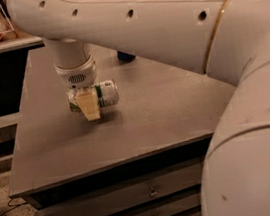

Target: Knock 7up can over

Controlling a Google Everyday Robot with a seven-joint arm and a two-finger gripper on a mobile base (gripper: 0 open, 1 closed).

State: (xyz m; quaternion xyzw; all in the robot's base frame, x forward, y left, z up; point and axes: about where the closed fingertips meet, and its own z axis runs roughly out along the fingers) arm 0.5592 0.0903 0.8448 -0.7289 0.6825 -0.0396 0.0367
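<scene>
The robot's white arm (pixel 164 30) fills most of the frame, running from the lower right up across the top and turning down at the upper left. Beneath it you see the grey desk (pixel 165 110), with a row of drawers (pixel 138 195) along its front edge at the bottom of the frame.

The tool (pixel 91 109) hangs from the wrist at left of centre, low over the desk top. It sits right against the 7up can (pixel 106 93), overlapping the can's left part from the front. You cannot tell from this view whether the tool is open, closed, or clamped on the can.

The can lies on its side on the desk at left of centre, its long axis running left to right. Its silver end faces the right and a green band shows on the white body. Judged from that pose, the knock-over looks done, since the can is no longer upright.

What seems left is to get the tool clear of the can and confirm the can rests on the desk on its own.

A dark blue object (pixel 126 56) sits at the far side of the desk, mostly hidden behind the arm and well apart from the can.
</scene>
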